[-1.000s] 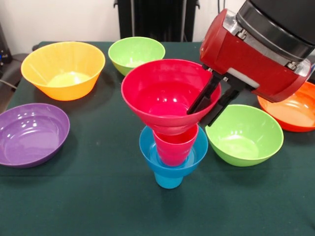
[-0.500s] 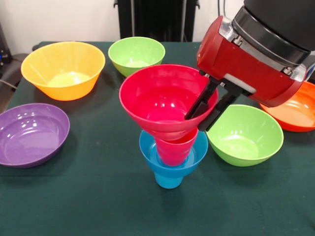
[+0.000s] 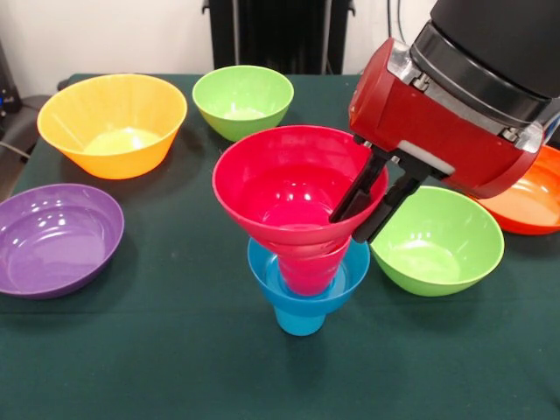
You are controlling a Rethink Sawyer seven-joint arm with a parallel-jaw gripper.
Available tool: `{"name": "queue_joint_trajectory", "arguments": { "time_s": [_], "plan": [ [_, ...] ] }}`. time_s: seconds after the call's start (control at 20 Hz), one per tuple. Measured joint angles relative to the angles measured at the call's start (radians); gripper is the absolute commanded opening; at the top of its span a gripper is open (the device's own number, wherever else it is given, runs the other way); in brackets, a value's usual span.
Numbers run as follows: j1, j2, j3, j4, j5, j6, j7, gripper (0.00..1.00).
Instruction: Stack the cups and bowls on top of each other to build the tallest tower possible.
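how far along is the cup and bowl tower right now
Done: sky-blue cup, small blue bowl and red cup are piled. In hand: the gripper pinches the pink bowl by its rim on the red cup. Left: yellow-orange bowl, purple bowl, two lime green bowls and orange bowl.

The red and black arm [image 3: 455,96] enters from the upper right of the frame, angled down-left. Its gripper [image 3: 350,223] pinches closed at centre frame.
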Motion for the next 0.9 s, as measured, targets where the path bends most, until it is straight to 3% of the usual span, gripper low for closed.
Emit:
{"name": "queue_joint_trajectory", "arguments": {
  "time_s": [0.9],
  "plan": [
    [0.006, 0.008, 0.0, 0.017, 0.0, 0.0, 0.0, 0.0]
  ]
}}
